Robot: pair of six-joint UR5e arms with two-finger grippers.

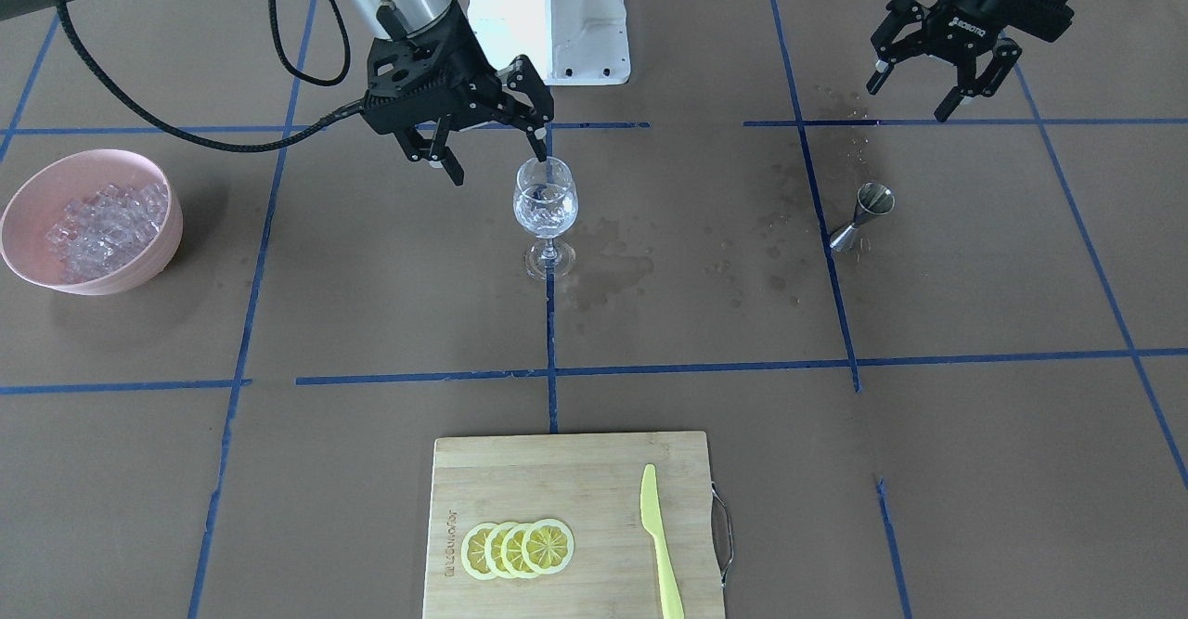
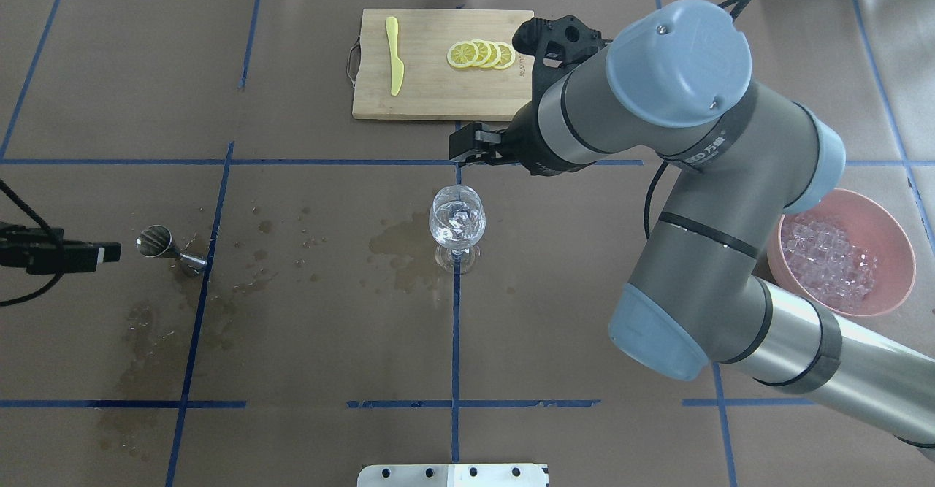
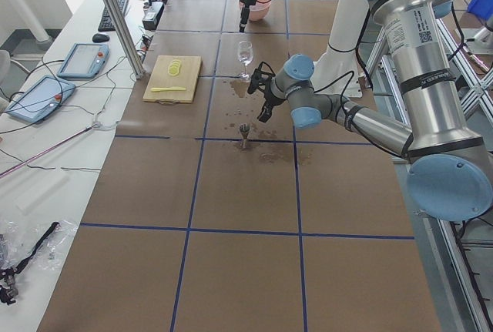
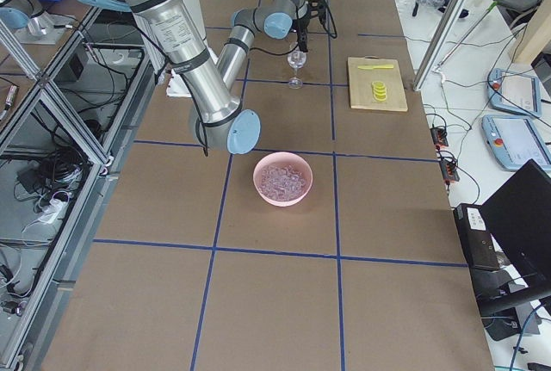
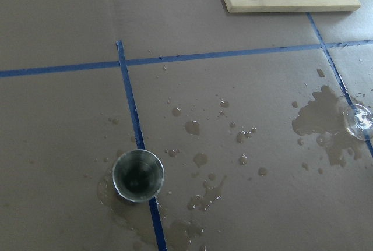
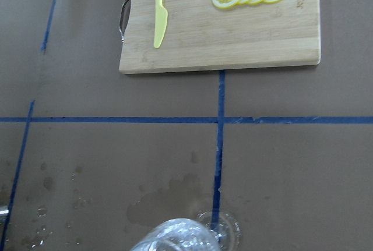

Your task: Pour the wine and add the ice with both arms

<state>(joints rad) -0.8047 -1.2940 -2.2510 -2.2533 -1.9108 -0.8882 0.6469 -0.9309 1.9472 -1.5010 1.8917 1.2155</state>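
A clear stemmed wine glass (image 1: 545, 203) stands at the table's middle with ice cubes and some clear liquid inside; it also shows in the overhead view (image 2: 456, 220). My right gripper (image 1: 494, 157) is open and empty, tilted just above and behind the glass, with one fingertip (image 1: 539, 144) over the rim. A heap of ice (image 1: 107, 225) fills a pink bowl (image 1: 23, 229), far off on my right side. My left gripper (image 1: 910, 99) is open and empty, hovering behind a steel jigger (image 1: 868, 215) that stands upright.
A bamboo cutting board (image 1: 575, 470) holds lemon slices (image 1: 518, 548) and a yellow knife (image 1: 659, 545) at the far edge. Wet spill patches (image 1: 613, 271) lie around the glass and the jigger. The white pedestal base (image 1: 557, 16) stands behind the glass.
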